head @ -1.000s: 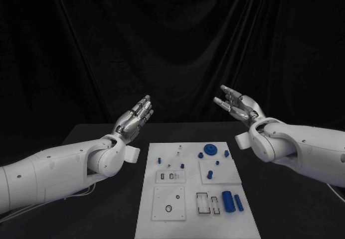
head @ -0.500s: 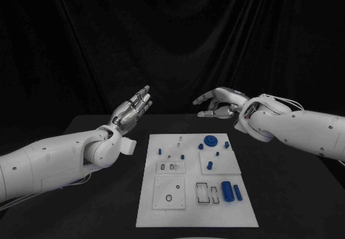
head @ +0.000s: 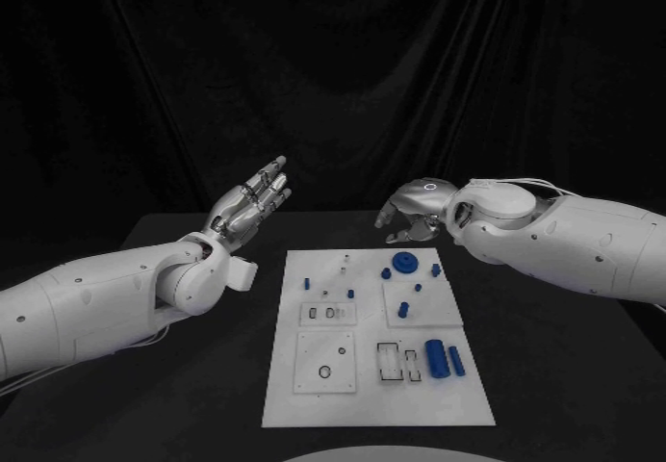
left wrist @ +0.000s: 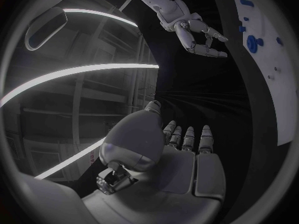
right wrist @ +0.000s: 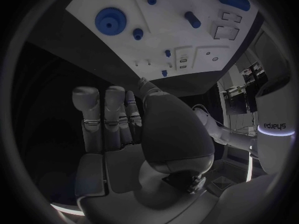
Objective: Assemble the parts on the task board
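Note:
The white task board (head: pixel 374 404) lies in the middle of the black table. On it I see a blue gear (head: pixel 405 261) at its far end, a blue peg (head: pixel 404 309) in the middle and a thick blue cylinder (head: pixel 436 358) beside a slim blue bar (head: pixel 457 360) on the near right. My left hand (head: pixel 250 204) is raised high beyond the board's far left corner, fingers straight and apart, holding nothing. My right hand (head: pixel 414 212) hangs palm down above the table just past the board's far end, fingers loosely bent and empty. The right wrist view looks past those fingers (right wrist: pixel 106 119) at the gear (right wrist: pixel 111 19).
Recessed slots and small holes mark the board's left and near panels (head: pixel 326 375). Black table surface (head: pixel 181 385) runs along both sides of the board. A dark curtain hangs behind the table.
My right hand has rolled from palm inward to palm down and sunk toward the board's far end. The left hand has stayed raised and still.

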{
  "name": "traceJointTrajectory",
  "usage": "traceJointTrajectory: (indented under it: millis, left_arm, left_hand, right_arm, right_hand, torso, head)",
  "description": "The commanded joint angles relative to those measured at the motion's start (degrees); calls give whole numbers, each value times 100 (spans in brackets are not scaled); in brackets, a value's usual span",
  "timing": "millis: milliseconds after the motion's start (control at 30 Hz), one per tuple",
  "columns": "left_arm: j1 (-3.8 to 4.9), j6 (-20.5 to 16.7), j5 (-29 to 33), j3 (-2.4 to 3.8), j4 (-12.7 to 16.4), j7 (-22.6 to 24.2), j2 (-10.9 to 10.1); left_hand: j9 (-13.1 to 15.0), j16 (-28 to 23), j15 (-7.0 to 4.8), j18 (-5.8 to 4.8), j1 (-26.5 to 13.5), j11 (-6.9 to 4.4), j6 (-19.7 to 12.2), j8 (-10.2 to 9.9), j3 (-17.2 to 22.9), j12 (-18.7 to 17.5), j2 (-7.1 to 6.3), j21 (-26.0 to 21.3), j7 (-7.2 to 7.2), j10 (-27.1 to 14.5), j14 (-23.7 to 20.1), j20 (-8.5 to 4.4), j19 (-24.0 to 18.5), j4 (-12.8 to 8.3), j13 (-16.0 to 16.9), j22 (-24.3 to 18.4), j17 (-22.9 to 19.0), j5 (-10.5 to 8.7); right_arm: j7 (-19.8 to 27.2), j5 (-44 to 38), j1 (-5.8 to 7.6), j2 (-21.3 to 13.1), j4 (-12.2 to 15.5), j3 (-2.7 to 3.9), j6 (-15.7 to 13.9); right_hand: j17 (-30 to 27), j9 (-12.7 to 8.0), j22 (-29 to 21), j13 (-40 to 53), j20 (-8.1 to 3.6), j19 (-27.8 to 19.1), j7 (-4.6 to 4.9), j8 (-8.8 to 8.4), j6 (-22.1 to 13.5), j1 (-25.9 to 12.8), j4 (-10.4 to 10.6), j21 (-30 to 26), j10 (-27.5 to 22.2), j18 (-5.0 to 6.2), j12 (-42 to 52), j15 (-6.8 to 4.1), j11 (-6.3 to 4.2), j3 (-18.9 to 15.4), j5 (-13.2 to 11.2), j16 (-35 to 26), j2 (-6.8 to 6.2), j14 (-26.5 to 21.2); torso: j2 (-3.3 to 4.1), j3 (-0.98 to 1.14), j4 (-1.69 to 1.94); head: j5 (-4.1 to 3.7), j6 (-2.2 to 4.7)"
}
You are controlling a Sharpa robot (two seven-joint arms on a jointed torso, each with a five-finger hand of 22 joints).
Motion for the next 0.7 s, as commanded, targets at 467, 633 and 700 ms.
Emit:
traceJointTrajectory:
  millis: [467,633,700]
  left_arm:
    - [-19,191,-94,6,-56,106,50]
    - [-27,216,-94,5,-78,103,53]
    - [-31,227,-94,5,-85,99,53]
  left_hand:
    - [40,-21,58,83,190,162,343,82,71,-20,-11,-20,89,0,-2,191,3,-20,-7,-10,-5,191]
    - [41,-21,62,83,203,167,360,84,76,-20,-12,-20,93,0,-2,198,3,-23,-7,-10,-5,208]
    - [43,-21,65,83,212,174,375,86,79,-20,-12,-20,99,0,-2,204,3,-25,-7,-10,-5,216]
  right_arm:
    - [-589,-447,-339,157,-270,5,343]
    - [-523,-455,-435,193,-354,5,184]
    - [-507,-456,-458,206,-377,5,155]
  right_hand:
    - [1223,59,1655,22,29,482,-86,-34,-11,-143,-11,1296,159,-306,8,-8,25,-3,53,1169,-125,538]
    - [1296,53,1749,28,33,511,-58,-49,-52,-170,6,1364,187,-321,21,-3,32,-13,29,1231,-141,565]
    - [1347,52,1799,28,33,525,-41,-48,-61,-154,-3,1400,191,-328,23,-4,33,-4,36,1272,-139,575]
  torso:
    - [-7,-2,-8]
    - [-7,-2,-4]
    - [-9,-2,-8]
  head:
    - [10,-83]
    - [8,-88]
    - [10,-90]
